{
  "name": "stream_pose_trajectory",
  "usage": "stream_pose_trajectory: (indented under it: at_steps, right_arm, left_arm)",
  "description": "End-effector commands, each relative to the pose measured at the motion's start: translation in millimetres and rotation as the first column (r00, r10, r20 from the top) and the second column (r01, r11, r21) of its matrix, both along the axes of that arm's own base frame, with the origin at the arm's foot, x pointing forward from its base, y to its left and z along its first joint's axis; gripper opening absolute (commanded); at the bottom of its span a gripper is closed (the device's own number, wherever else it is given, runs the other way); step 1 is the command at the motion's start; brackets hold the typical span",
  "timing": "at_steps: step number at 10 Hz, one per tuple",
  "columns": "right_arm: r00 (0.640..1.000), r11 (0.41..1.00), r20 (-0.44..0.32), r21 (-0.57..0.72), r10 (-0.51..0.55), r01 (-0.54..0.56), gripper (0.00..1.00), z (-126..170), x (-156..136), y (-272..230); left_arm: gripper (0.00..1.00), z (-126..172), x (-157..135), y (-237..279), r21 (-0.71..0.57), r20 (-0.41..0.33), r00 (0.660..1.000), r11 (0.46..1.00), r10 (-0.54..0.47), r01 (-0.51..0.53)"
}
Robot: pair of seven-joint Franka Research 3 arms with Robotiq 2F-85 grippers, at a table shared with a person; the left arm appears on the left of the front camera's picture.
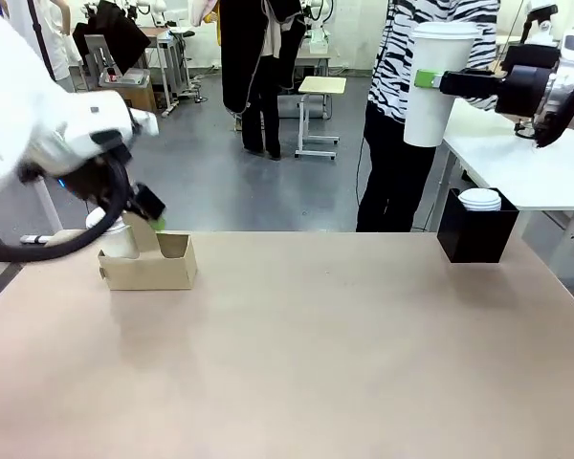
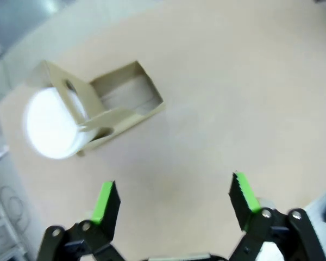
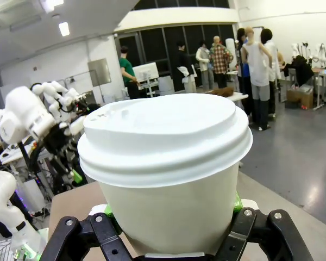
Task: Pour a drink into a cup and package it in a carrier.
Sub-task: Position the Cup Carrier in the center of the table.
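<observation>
High right of the bench [image 1: 316, 335], right fingers [image 1: 432, 80] clamp the lidded cup [image 1: 430, 120], seemingly bound for the carrier [image 1: 158, 271] at left, where left fingers [image 1: 153, 212] hang wide open and empty beside a second cup [image 1: 115, 234]

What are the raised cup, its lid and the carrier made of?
The cup looks like matte white paper: opaque, no gloss. Its lid is probably thin moulded plastic: smooth, with a slight sheen and a formed rim and dome. The carrier looks like plain brown cardboard: matte, with flat folded panels.
</observation>
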State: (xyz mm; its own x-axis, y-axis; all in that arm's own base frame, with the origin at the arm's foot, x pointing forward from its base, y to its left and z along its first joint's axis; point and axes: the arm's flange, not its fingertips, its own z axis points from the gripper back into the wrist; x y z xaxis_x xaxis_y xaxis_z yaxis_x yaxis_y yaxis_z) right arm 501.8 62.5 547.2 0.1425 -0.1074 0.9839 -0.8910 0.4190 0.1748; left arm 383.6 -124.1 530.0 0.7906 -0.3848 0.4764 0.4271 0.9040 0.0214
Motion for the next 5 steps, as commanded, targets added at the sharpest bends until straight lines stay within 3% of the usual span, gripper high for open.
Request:
stream_pose_trajectory:
  at_steps: [1, 3, 5]
  right_arm:
    - [1.0, 1.0, 0.006, 0.004, 0.004, -0.004, 0.8, 3.6, -2.2, 0.5]
    - [1.0, 1.0, 0.006, 0.004, 0.004, -0.004, 0.8, 3.6, -2.2, 0.5]
    - [1.0, 1.0, 0.006, 0.004, 0.004, -0.004, 0.8, 3.6, -2.2, 0.5]
  left_arm:
    - [1.0, 35.3, 13.0, -0.2, -0.032, -0.053, 0.995, 0.995, 0.088, -0.089]
    - [1.0, 54.6, 33.9, 3.6, -0.042, -0.08, 0.983, 0.984, 0.167, -0.171]
    - [1.0, 47.0, 60.6, 4.7, -0.033, -0.1, 0.967, 0.971, 0.232, -0.237]
